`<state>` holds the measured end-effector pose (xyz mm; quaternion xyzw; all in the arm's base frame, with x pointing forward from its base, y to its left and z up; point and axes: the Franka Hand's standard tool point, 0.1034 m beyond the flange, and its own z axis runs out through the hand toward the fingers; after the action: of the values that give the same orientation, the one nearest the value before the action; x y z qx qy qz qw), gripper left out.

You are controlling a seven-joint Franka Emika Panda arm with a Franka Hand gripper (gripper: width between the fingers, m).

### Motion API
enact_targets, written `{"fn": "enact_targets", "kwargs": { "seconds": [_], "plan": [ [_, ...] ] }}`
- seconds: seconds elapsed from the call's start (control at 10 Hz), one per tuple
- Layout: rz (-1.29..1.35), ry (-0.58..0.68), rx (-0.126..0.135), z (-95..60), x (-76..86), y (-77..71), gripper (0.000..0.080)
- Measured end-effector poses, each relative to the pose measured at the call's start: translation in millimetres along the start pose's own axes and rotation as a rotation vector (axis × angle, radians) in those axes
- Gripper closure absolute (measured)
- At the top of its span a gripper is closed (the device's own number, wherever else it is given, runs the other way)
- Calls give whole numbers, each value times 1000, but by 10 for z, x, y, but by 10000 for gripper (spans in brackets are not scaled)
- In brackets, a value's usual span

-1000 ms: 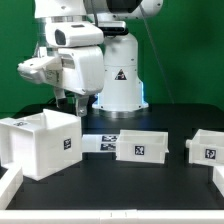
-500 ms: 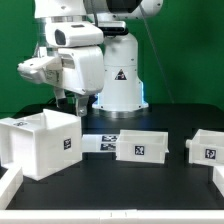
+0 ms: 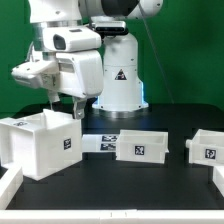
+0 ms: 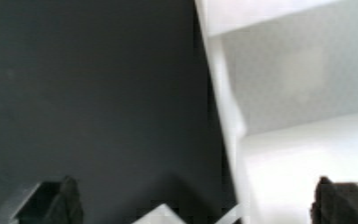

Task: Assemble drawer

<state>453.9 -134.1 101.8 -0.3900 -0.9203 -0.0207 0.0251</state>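
Note:
The large hollow white casing (image 3: 42,145) stands at the exterior view's left, with a tag on its front face. Two low white tray boxes sit on the black table, one in the middle (image 3: 143,146) and one at the exterior view's right (image 3: 208,146). My gripper (image 3: 70,109) hangs just above the casing's back right corner. In the wrist view my gripper (image 4: 197,205) is open and empty, with its dark fingertips (image 4: 53,203) wide apart. The casing's white wall (image 4: 309,90) lies below, between the fingertips and toward one of them.
The marker board (image 3: 102,142) lies flat to the left of the middle tray box. A long thin white bar (image 3: 8,186) lies at the near left corner of the exterior view. The robot's white base (image 3: 120,80) stands behind, before a green backdrop.
The arm has shifted toward the exterior view's left, bringing the gripper closer over the casing's back corner. The parts on the table have not moved.

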Motion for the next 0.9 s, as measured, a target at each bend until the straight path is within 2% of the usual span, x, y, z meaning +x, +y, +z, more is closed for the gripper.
{"fn": "enact_targets", "kwargs": {
  "seconds": [0.2,0.4,0.5,0.6,0.9],
  "plan": [
    [-106,31,11,114,7,-116,149],
    [-65,26,18,107,-4,-123,149],
    [-86,33,16,131,-14,-160,149],
    [-160,57,6,195,-64,-276,149],
    [-170,109,-13,295,-279,-476,149]
  ]
}}
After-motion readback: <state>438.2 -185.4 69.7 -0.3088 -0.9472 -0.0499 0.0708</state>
